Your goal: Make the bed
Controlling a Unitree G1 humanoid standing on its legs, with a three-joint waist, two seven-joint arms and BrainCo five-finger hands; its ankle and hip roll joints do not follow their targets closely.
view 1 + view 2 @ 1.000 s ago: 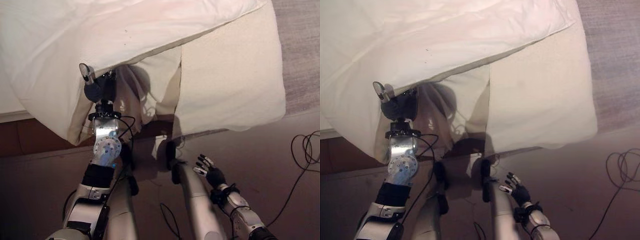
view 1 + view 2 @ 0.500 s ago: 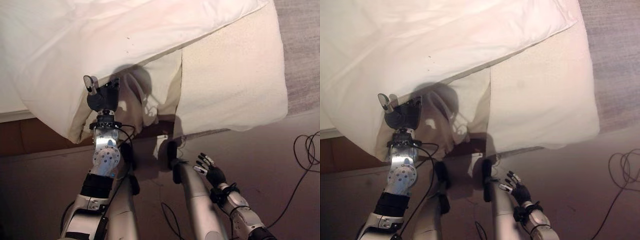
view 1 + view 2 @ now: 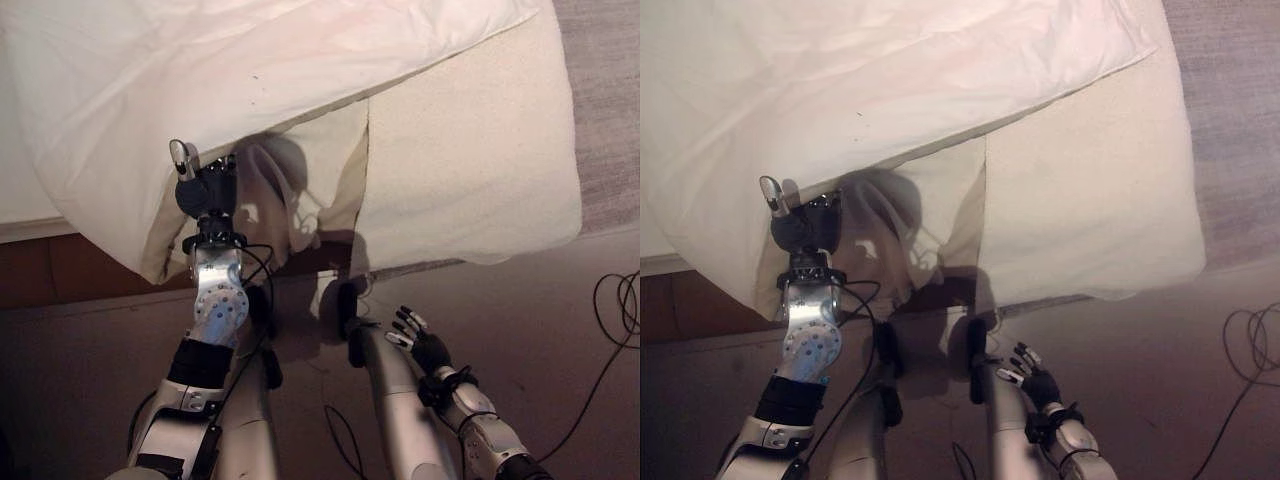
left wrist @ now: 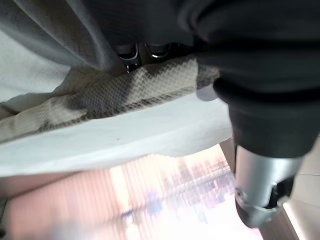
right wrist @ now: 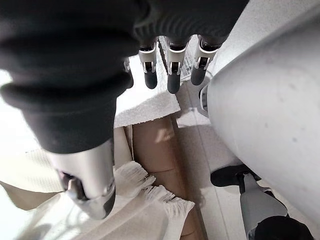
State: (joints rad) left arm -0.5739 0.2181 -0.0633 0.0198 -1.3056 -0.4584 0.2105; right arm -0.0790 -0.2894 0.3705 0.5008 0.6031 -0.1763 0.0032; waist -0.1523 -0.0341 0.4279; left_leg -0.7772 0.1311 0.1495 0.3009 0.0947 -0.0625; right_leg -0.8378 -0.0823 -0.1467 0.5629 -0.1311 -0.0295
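Note:
A white duvet (image 3: 250, 70) lies rumpled over the bed, its edge hanging off the near side. Under it a cream woven blanket (image 3: 460, 160) drapes down over the bed's corner towards the floor. My left hand (image 3: 205, 190) is raised to the duvet's hanging edge, fingers open at a bunched fold of the cream blanket (image 4: 130, 90), thumb (image 3: 180, 155) sticking up free. My right hand (image 3: 425, 348) hangs low near the floor, apart from the bedding, with its fingers (image 5: 170, 75) straight and holding nothing.
The brown wooden bed frame (image 3: 50, 275) shows below the bedding on the left. A fringed hem of the blanket (image 5: 150, 192) hangs by the frame. Grey carpet (image 3: 605, 100) lies to the right of the bed, smooth floor (image 3: 540, 330) in front.
My left hand has stayed open at the bunched cloth and moved only slightly. The whole view has shifted a little. The right hand has stayed where it was.

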